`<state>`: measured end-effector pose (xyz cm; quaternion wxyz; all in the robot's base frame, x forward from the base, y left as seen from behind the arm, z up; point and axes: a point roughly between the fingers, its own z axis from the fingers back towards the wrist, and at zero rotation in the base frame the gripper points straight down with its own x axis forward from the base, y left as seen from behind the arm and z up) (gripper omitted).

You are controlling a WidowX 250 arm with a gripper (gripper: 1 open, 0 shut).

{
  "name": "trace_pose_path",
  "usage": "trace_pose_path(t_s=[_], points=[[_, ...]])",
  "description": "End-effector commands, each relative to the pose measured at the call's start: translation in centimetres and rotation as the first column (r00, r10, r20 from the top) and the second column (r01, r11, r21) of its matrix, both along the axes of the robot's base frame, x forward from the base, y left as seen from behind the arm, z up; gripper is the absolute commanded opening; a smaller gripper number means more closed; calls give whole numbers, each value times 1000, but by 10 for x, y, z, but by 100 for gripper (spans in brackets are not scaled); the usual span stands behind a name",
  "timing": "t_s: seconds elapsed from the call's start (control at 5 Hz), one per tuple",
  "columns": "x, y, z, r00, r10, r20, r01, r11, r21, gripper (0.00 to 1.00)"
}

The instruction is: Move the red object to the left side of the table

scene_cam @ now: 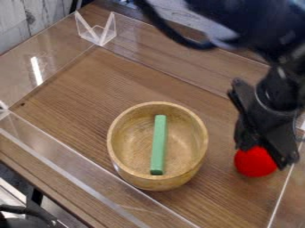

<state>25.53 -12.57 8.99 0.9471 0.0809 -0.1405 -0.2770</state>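
**A:** Starting at the left, we see a clear acrylic wall (48,169) edging the worktop (71,98), and a small clear stand (95,28) far back in the corner. That open stretch of wood is where we want the toy to end up, and nothing lies on it.

**B:** Then in the middle we have the wooden bowl (158,145) with the green stick (159,142) lying inside. It sits squarely between us and the left side, so a low carry could clip its rim or drop the load into it.

**A:** At the right, the claw (259,151) points steeply down with its jaws drawn in. The red object (251,161) shows at its tip, near the right edge of the worktop.

**B:** We judge it loose, with only the upper part near the claw; most of the red lies below the fingers. We cannot tell whether it is clear of the wood.

**A:** So a round, smooth toy as loose as that could squirt away on a fast grab.

**B:** And it would roll, perhaps against the right-hand wall, where we would struggle to reach it.
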Motion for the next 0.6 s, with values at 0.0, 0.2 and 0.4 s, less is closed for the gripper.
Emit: trace_pose_path(t_s=[0.0, 0.2, 0.4], points=[[-3, 26, 35, 996, 21, 82, -20, 1000, -5, 0], [-7, 43, 42, 996, 11, 93, -11, 1000, -5, 0], [-8, 21, 30, 996, 29, 83, -28, 999, -15, 100]])
